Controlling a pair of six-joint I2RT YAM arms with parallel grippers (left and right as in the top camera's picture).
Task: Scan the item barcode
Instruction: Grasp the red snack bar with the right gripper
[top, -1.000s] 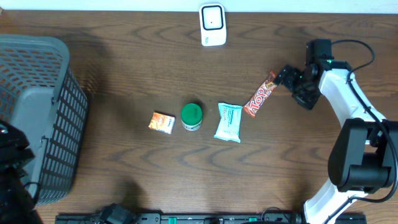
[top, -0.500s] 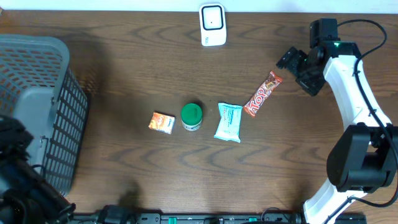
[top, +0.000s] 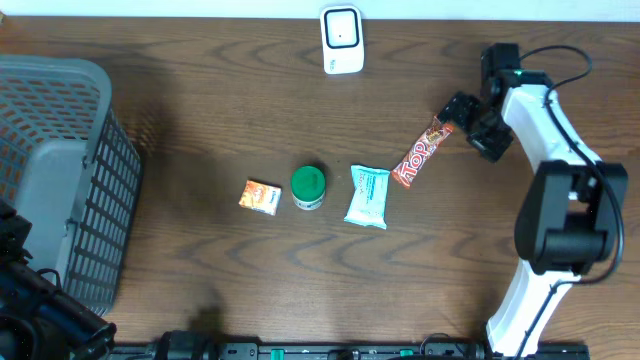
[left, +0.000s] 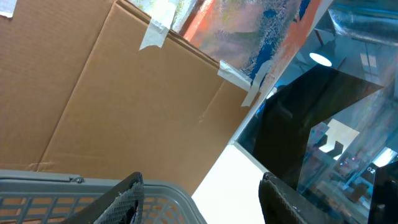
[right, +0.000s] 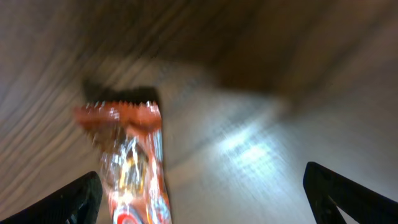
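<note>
Candy bar (top: 420, 153) is lying flat on the table (top: 200, 90), slanting from lower left to upper right at the right end of a loose row of goods. It is resting free, with nothing gripping it. Its crimped upper-right end is pointing at the right gripper (top: 460, 112), which is hovering just beside that end with its jaws spread wide and empty.

In the right wrist view the wrapper is showing low and left of centre, nearer one finger than the other, so the bar is sitting off the middle of the gap rather than squarely between the jaws. That picture is blurred, and I cannot tell whether a finger is touching the wrapper.

The wide spread is probably serving an approach for a pickup, since the bar must be lifted to face the scanner (top: 341, 40), which is standing well apart at the table's far edge.

Left of the bar, the white-and-blue pouch (top: 368, 196), green-lidded jar (top: 308, 187) and orange packet (top: 261, 196) are waiting in line. The left gripper (left: 199, 193) is hanging partly open and empty above the basket (left: 81, 190), aimed up at cardboard (left: 124, 93), out of the way.
</note>
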